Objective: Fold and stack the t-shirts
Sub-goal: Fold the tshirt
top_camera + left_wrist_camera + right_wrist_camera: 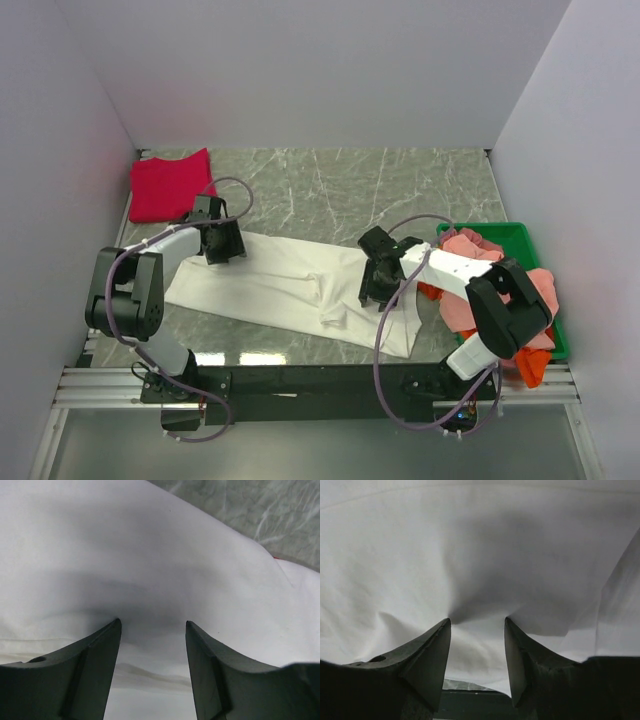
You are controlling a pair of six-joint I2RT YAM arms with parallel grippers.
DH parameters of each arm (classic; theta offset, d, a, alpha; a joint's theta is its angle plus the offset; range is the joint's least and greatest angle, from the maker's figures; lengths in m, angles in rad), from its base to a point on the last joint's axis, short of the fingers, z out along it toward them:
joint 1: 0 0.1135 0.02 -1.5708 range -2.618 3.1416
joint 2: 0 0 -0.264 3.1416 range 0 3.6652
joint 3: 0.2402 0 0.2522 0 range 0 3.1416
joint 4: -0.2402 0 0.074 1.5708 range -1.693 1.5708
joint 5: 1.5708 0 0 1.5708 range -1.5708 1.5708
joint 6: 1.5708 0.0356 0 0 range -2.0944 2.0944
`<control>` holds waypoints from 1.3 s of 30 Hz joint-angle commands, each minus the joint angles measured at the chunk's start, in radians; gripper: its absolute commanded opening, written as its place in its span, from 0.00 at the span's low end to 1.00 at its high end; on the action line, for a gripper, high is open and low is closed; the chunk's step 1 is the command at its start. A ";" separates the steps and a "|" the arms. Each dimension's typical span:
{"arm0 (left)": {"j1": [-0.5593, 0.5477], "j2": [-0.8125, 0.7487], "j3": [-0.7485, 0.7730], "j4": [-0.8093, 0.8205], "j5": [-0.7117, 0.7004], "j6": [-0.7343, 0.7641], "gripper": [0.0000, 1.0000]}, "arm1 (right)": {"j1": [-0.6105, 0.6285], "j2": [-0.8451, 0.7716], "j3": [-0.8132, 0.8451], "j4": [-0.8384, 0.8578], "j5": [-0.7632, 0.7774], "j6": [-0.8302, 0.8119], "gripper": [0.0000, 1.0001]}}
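Step in hand: by my reading, taking hold of the white tee for its next fold; neither arm has a hold on it yet
White tee: spread flat on the tabletop, running from 9 o'clock through the centre towards 4 o'clock, with a sleeve bunched near its 6 o'clock edge
Left fingers: parted fairly wide and gripping nothing, poised over the tee's 11 o'clock edge with smooth cloth under the gap
Right fingers: also parted and empty, low over the tee's 3 o'clock end, where a pucker in the cloth runs into the gap
Other tees: crimson tee lies folded at 10 o'clock, well apart; salmon-pink and orange tees are heaped in the green bin at 4 o'clock
Doing it well: settle both pairs onto the cloth together, pinch a real ridge of fabric and not just the surface, then lift level so the tee does not skew
Watch for: the bunched sleeve dragging under the fold; smooth it first
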 commanded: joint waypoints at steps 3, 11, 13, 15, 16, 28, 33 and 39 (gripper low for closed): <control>0.052 0.044 -0.010 -0.040 -0.061 -0.003 0.62 | -0.075 0.063 -0.009 0.050 -0.024 -0.084 0.54; 0.121 -0.015 -0.036 -0.084 -0.118 -0.040 0.62 | -0.206 0.234 0.174 -0.009 -0.008 -0.236 0.54; 0.121 -0.029 -0.036 -0.092 -0.127 -0.045 0.62 | -0.242 0.287 0.261 -0.042 0.002 -0.276 0.54; 0.123 -0.037 -0.030 -0.100 -0.127 -0.049 0.62 | -0.273 0.327 0.356 -0.077 0.003 -0.309 0.54; 0.121 -0.041 -0.028 -0.109 -0.131 -0.051 0.62 | -0.285 0.362 0.388 -0.088 0.003 -0.319 0.54; 0.119 -0.159 0.053 -0.130 -0.072 -0.034 0.63 | -0.361 0.695 0.966 -0.276 0.045 -0.414 0.54; 0.121 -0.137 0.073 -0.077 -0.007 -0.055 0.63 | -0.359 0.769 1.174 -0.336 0.016 -0.441 0.54; 0.119 -0.075 0.019 0.037 0.124 -0.128 0.62 | -0.353 0.649 1.144 -0.266 -0.018 -0.471 0.53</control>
